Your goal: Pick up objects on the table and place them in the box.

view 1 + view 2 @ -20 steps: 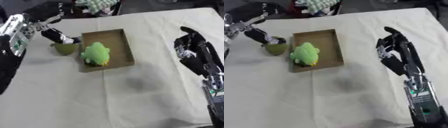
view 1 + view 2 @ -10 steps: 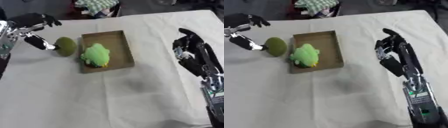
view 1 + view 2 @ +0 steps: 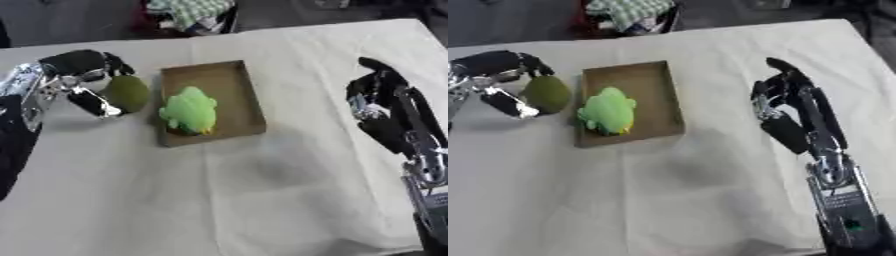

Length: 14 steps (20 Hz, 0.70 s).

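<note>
In the left eye view, our left hand (image 3: pixel 83 82) is curled around the olive-green bowl, pinching it between thumb and fingers just off the nine o'clock wall of the shallow brown cardboard box (image 3: pixel 245 100). A bright green plush toy (image 3: pixel 188 111) lies inside. We judge the round object light, smooth and apt to slip, best cupped around its middle.

In the right eye view, our right hand (image 3: pixel 785 112) hangs idle at three o'clock, fingers relaxed, holding nothing.
</note>
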Each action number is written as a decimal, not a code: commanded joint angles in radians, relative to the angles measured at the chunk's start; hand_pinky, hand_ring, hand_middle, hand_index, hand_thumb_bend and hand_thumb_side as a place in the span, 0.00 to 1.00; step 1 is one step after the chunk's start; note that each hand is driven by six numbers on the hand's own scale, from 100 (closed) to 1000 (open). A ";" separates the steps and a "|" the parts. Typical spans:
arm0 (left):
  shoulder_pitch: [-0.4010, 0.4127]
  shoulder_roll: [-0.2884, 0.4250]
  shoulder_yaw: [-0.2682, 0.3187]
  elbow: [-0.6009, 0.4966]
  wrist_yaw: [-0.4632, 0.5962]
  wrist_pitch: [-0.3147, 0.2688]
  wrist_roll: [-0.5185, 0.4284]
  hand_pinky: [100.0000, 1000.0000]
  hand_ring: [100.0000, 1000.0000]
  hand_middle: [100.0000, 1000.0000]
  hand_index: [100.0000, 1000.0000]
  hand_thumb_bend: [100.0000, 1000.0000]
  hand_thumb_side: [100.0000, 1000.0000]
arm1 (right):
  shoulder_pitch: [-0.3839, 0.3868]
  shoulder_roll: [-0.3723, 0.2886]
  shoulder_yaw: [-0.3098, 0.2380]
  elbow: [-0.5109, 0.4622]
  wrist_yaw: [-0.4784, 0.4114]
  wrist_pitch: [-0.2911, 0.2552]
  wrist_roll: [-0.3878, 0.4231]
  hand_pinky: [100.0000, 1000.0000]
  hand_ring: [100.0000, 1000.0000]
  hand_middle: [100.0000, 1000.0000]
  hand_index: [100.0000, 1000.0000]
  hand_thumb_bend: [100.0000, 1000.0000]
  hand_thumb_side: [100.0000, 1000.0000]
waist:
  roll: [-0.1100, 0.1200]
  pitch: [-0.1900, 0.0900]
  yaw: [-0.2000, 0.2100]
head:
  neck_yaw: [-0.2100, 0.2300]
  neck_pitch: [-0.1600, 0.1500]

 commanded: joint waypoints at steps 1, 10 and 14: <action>-0.014 0.013 0.015 -0.009 -0.033 0.020 0.046 0.56 0.54 0.57 0.79 0.31 0.14 | -0.010 -0.005 0.000 -0.012 -0.006 -0.001 0.002 0.46 0.53 0.53 0.90 0.00 0.55 | -0.001 -0.015 -0.002 | -0.001 -0.013; -0.012 0.025 0.051 -0.136 -0.014 0.102 0.210 0.30 0.26 0.23 0.45 0.11 0.00 | -0.008 -0.006 -0.003 -0.011 -0.007 0.000 0.000 0.46 0.53 0.53 0.90 0.00 0.55 | -0.002 -0.015 0.000 | -0.008 -0.014; -0.024 0.037 0.016 -0.171 0.062 0.090 0.334 0.31 0.26 0.24 0.45 0.07 0.00 | -0.008 -0.007 -0.001 -0.010 -0.007 -0.001 0.002 0.46 0.53 0.53 0.90 0.00 0.55 | -0.001 -0.016 0.001 | -0.010 -0.013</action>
